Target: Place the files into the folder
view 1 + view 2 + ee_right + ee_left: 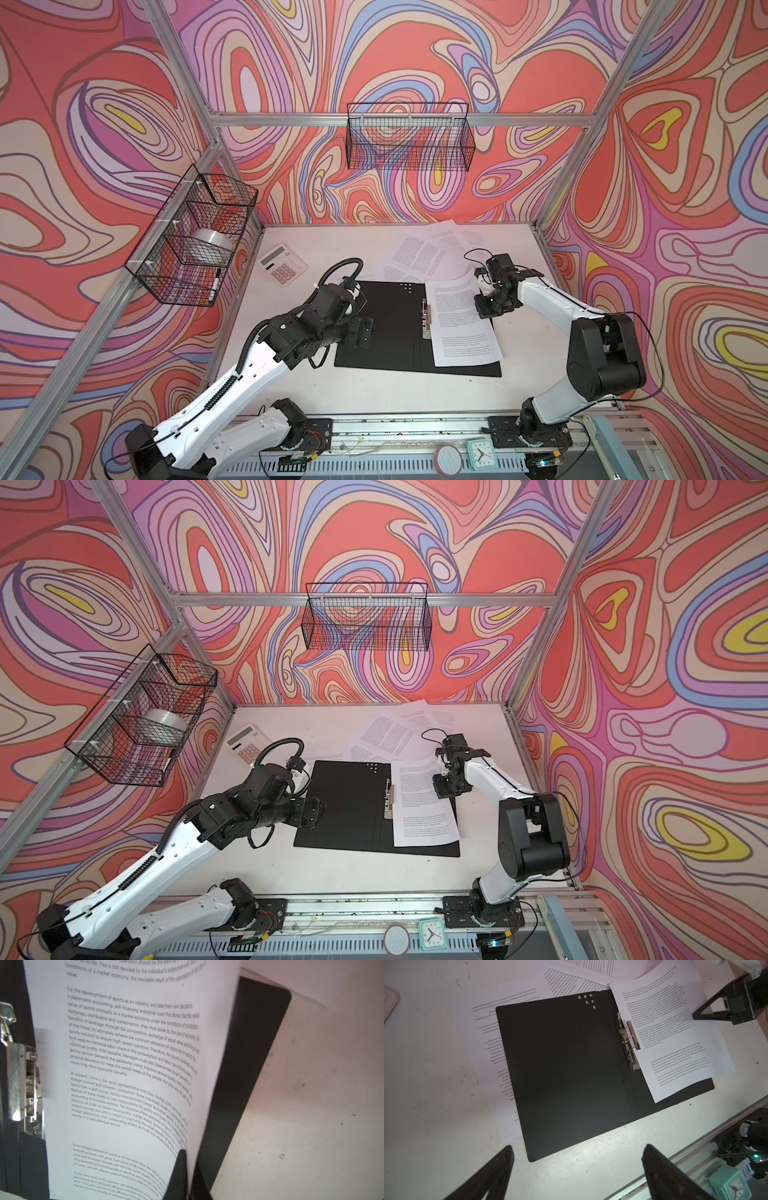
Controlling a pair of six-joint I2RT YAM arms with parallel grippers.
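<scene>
Top views, both of them, show us the folder (386, 332) lying open and flat on the white table (374, 395), black inside up, its metal clip (427, 318) along the spine; one printed sheet (461, 332) lies askew on the flap nearer the right arm; the right gripper (482, 306) sits at that sheet's outer edge; the left gripper (360, 331) hangs at the folder's opposite edge, and its arm covers part of that edge; the loose files (419, 253) lie fanned behind the folder, with a calculator (282, 264) near them on the left; a wire basket (178, 282) on the left wall holds a tape roll (210, 245) and a marker (214, 284); a second basket (409, 158) hangs on the back rail; a small clock (481, 454) stands on the front rail

Left wrist view: the left gripper's fingers (500, 1167) stand wide apart with nothing between them, above the table just off the folder's corner; a half-hidden page (483, 1043) lies partly under the bare flap; across the folder the right gripper's fingers are pressed together at the printed sheet's outer edge; the sheet's inner edge meets the clip, and we cannot tell whether it is tucked beneath

Right wrist view: the right gripper's fingers (178, 1172) are clenched on the printed sheet's edge, which curls up off the black flap; the clip stands raised at the sheet's far edge; bare table lies beyond the flap
</scene>
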